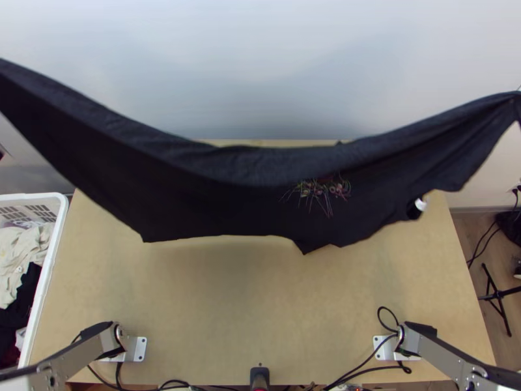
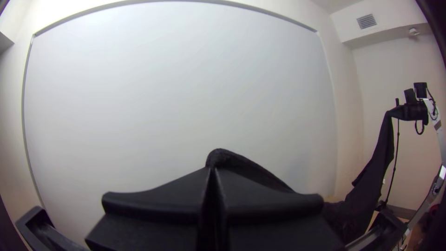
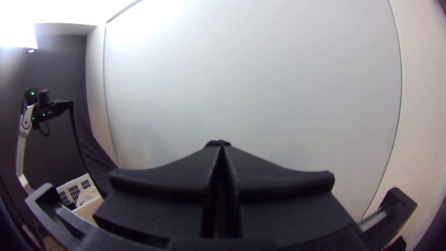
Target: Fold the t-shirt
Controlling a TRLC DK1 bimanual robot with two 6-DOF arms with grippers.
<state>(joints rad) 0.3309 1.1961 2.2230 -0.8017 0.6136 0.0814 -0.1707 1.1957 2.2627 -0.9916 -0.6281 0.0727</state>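
Note:
In the top view the black t-shirt (image 1: pixel 247 189) hangs stretched high across the far half of the table, sagging in the middle, its upper edge rolled over and a small print right of centre. Its raised ends run to the left and right picture edges. My left gripper (image 2: pixel 212 171) is shut on a corner of the t-shirt (image 2: pixel 244 167) in the left wrist view. The right wrist view has my right gripper (image 3: pixel 222 148) shut, with a bit of the black cloth (image 3: pixel 216 142) pinched at its tips. How the hanging layers lie is hard to tell.
A white basket (image 1: pixel 55 251) with clothes stands at the table's left side. Bare wood of the table (image 1: pixel 260 287) lies between the arms' bases. A small white-and-black object (image 1: pixel 419 206) is at the right, partly behind the cloth. Cables (image 1: pixel 365 358) run along the near edge.

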